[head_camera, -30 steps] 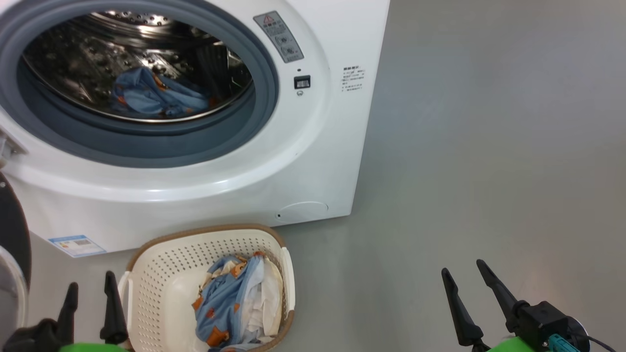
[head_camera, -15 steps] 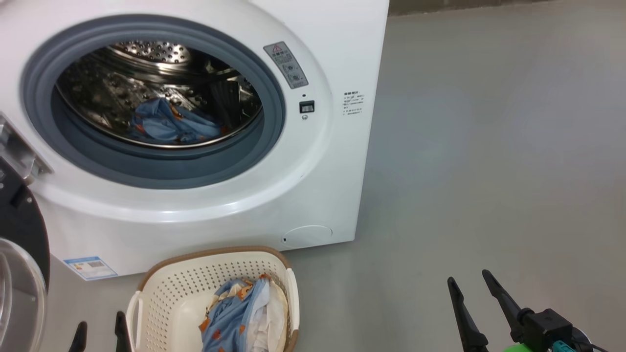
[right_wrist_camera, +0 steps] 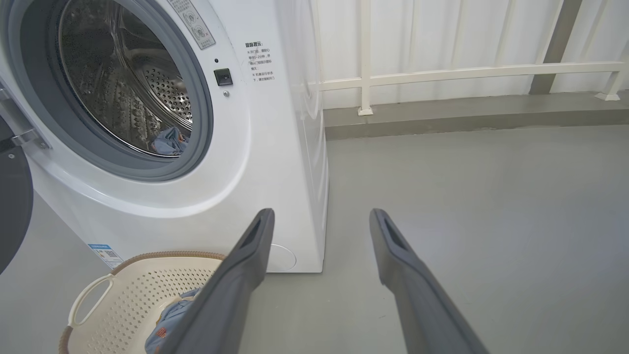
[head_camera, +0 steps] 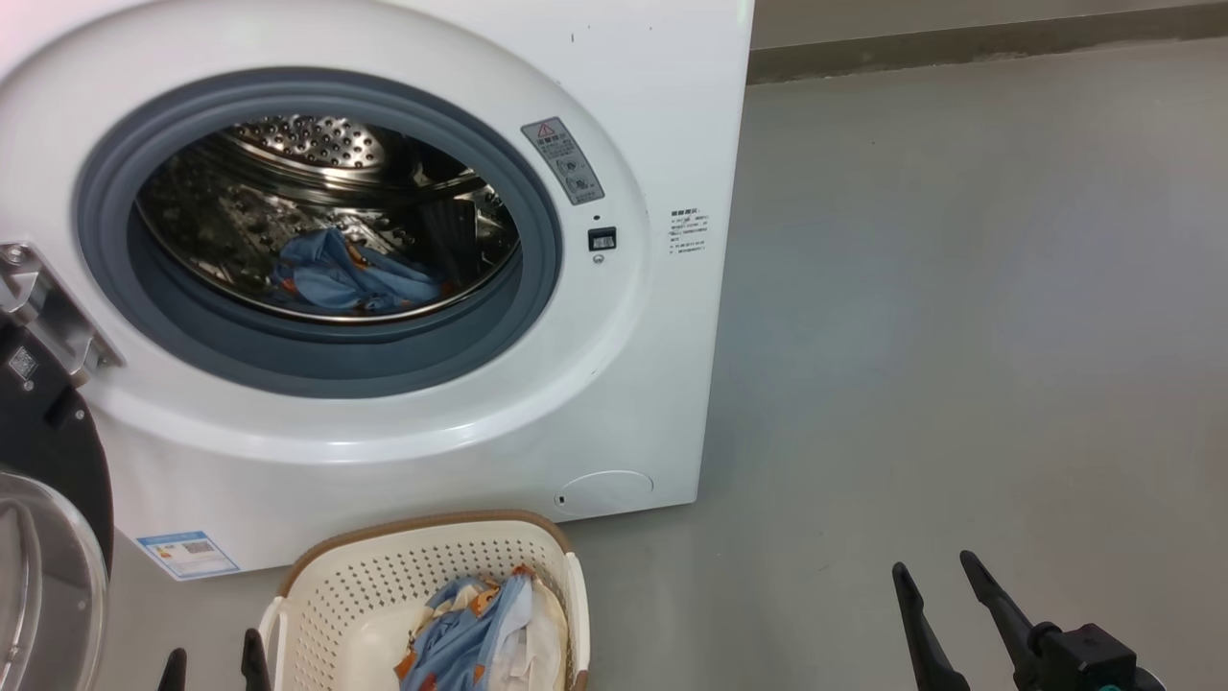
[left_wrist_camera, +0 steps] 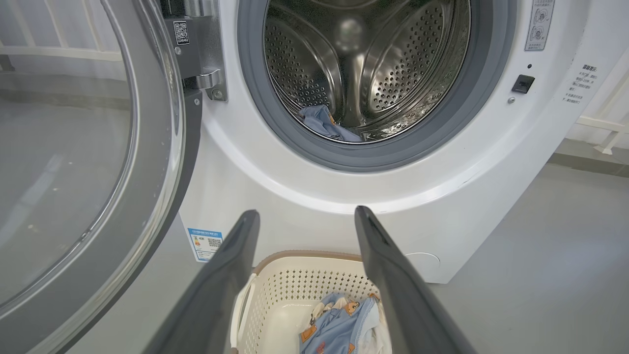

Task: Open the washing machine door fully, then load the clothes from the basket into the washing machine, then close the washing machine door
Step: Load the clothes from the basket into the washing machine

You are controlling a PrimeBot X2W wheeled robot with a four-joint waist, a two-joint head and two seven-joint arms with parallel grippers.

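The white washing machine (head_camera: 624,384) stands with its door (head_camera: 48,537) swung wide open to the left; the door's glass bowl (left_wrist_camera: 64,162) shows large in the left wrist view. One light blue piece of the clothes (head_camera: 350,280) lies in the steel drum. On the floor before the machine sits the cream basket (head_camera: 422,561), holding more blue and white clothes (head_camera: 480,629). My left gripper (head_camera: 213,662) is open just left of the basket, empty, and hangs above the basket (left_wrist_camera: 295,290) in its own view. My right gripper (head_camera: 933,566) is open and empty over bare floor, well right of the basket.
Grey floor (head_camera: 959,336) stretches out to the right of the machine. A raised ledge (right_wrist_camera: 467,115) with a white railing (right_wrist_camera: 442,73) runs along the back. A blue label sticker (head_camera: 187,554) is on the machine's lower left front.
The whole head picture has shifted downward, so the camera has tilted up. Both grippers sit lower in the view and stay open. The clothes and basket lie as before.
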